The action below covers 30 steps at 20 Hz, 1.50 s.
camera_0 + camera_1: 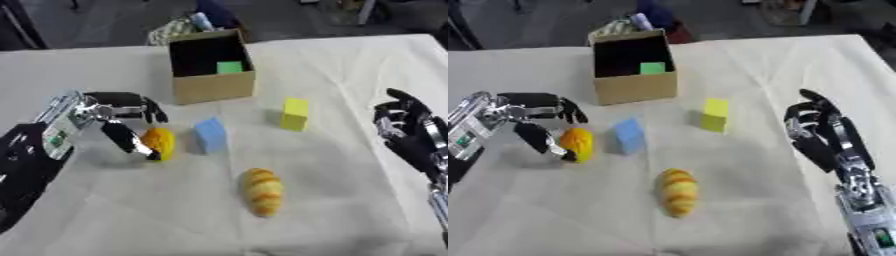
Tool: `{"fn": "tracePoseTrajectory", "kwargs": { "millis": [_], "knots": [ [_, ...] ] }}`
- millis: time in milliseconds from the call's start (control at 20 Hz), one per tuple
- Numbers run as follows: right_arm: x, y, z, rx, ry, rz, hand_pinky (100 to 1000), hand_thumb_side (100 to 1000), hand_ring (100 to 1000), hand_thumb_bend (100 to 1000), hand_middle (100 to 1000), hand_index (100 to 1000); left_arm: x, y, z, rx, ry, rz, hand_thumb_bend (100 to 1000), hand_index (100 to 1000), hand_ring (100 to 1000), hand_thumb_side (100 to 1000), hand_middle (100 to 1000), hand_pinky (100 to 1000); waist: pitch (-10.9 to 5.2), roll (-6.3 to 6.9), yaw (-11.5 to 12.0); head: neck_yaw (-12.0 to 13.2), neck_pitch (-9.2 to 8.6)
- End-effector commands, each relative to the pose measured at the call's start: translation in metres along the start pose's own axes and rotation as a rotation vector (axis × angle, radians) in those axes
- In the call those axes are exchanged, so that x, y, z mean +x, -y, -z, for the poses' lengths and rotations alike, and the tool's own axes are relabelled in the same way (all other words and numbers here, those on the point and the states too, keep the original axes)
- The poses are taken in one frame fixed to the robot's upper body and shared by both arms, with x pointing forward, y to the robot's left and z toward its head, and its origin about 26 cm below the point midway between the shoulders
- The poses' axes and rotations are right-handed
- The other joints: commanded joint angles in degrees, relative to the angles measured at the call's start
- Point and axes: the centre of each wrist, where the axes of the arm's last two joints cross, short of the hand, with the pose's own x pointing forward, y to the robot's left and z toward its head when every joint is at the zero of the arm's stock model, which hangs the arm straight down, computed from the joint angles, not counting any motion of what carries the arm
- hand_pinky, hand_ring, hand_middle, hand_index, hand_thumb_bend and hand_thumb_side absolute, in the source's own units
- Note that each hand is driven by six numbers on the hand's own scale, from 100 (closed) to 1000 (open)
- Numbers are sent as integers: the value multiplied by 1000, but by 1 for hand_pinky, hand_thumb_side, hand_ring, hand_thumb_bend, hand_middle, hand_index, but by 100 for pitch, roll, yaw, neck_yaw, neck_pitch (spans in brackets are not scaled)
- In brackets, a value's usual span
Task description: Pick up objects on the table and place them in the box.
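A cloth-covered counter [350,60] holds a cardboard box [213,86], with blue [210,135] and yellow [295,114] blocks nearby. The left hand [118,117] curls around an orange object [160,142]. The right hand [820,130] hovers, fingers relaxed.

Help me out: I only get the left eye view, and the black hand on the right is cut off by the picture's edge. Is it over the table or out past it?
Observer: The right eye view shows the whole right hand. White tablecloth shows on both sides of it, so it is over the table.
Operator: And what is it attached to? I see only a sliver below it.
Observer: A silver forearm that runs down to the lower right corner, with a small green patch near the bottom.
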Motion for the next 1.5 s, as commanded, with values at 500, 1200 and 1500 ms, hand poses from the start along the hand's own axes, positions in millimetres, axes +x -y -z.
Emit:
{"fn": "tracePoseTrajectory", "kwargs": {
  "millis": [500,1200,1500],
  "knots": [
    [3,4,1,-5,12,-10,563,573,650,100,694,924,-1,-4,-3,-16,-14,68,400,794,616,308,623,680,-163,47,-11,2,26],
    [1,4,0,-3,5,-6,563,574,649,100,693,924,21,-71,-54,286,47,106,244,639,461,133,447,548,-186,75,-50,-7,26],
    [0,-1,-1,18,2,5,562,577,649,100,692,923,26,-122,-49,441,-29,116,270,654,472,127,458,568,-226,79,-172,29,26]
  ]
}}
